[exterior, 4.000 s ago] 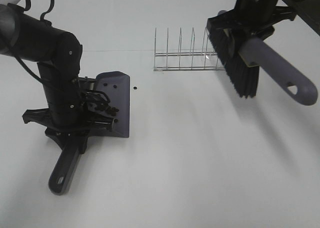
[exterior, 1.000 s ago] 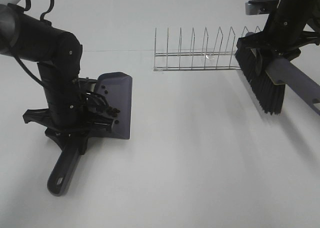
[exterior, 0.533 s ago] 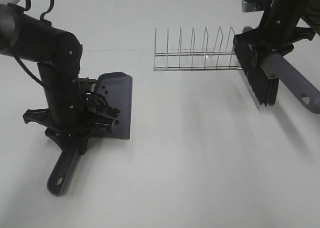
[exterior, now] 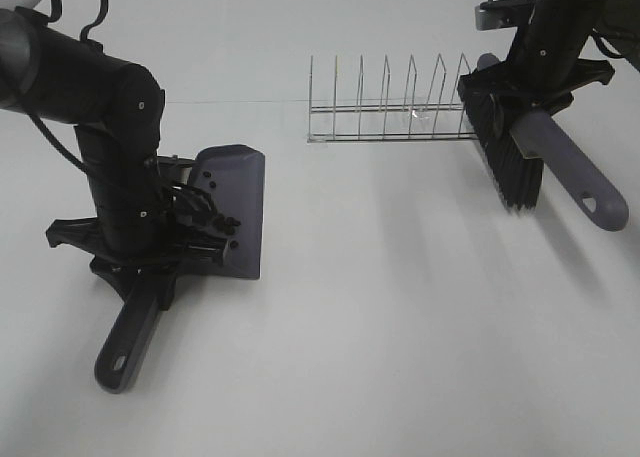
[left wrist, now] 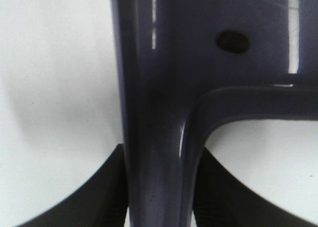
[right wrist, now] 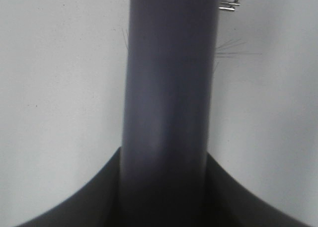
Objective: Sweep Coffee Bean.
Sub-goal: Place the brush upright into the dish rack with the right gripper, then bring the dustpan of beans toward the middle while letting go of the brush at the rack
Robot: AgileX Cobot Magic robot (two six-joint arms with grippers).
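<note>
**A:** Where do we stand with the coffee bean [left wrist: 233,41]?

**B:** We find none loose on the table [exterior: 400,327] in the high view. A few dark specks sit on the dustpan [exterior: 238,217], close to the left arm. The left wrist view shows one dark oval on the pan that we take for a bean.

**A:** And our grips?

**B:** The left gripper [left wrist: 159,197] is clenched around the dustpan's handle, with a dark finger on each side. The right gripper [right wrist: 164,187] is clamped the same way on the handle of the brush [exterior: 512,162].

**A:** The brush appears raised off the table, bristles down. It is just beside the end of the wire rack [exterior: 385,112] and well apart from the pan.

**B:** So we judge the sweeping about done, and the step in hand is parking the brush. We should bring it down slowly, clear of the rack's wires, so the bristles don't snag.

**A:** And the pan?

**B:** We hold it flat on the table. Any tilt toward its open lip would likely let those small beans roll out.
</note>
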